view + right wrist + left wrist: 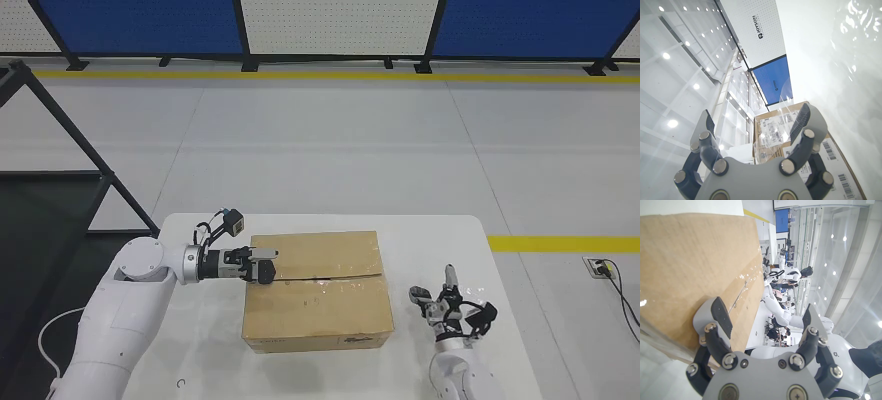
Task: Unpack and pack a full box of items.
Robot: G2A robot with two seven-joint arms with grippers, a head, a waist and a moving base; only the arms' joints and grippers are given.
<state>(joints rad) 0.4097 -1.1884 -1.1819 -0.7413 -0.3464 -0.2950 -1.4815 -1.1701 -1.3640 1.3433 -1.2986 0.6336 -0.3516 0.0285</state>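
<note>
Box (316,303) sits closed on the desk (440,235). Left end effector (264,269), spread apart, is at its left edge. Right end effector (437,292), also apart, is near its right side.

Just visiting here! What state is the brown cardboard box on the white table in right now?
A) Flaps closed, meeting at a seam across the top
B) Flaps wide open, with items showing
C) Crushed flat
A: in the top view the brown cardboard box has both top flaps down, meeting at a seam across its middle, and the open left claw is at its left edge.
</note>
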